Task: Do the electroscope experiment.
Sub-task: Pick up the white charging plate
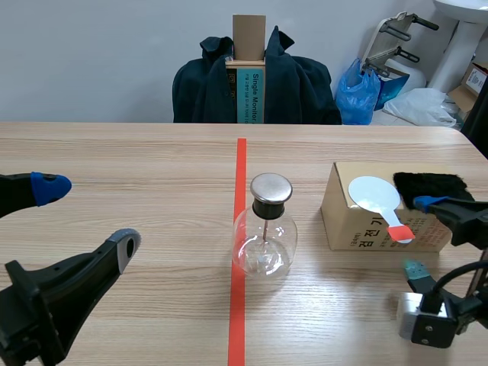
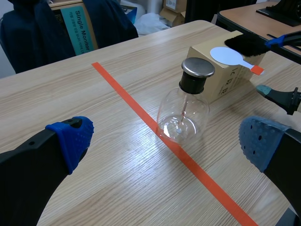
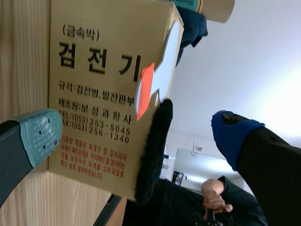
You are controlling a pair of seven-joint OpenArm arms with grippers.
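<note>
**Both pincers open, nothing taken yet**

The flask point(image 1: 264, 244) stands mid-bench point(image 1: 137, 152) on the tape line, within either arm's reach. The left pincer point(image 1: 88, 218) gapes empty. The box point(image 1: 351, 221) props the fur point(image 1: 428, 187) and paddle point(image 1: 374, 194) up. The right pincer point(image 1: 419, 235), spread sideways, brackets them, probably for pickup.

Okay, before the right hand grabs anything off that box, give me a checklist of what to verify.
1. Right hand open: ok.
2. Left hand open, apart from the flask: ok.
3. The flask upright on the tape line, metal cap on: ok.
4. White paddle lying on the box, orange handle over its edge: ok.
5. Black fur on the box top beside the paddle: ok.
6. Whether the flask already carries charge: cannot tell.
</note>
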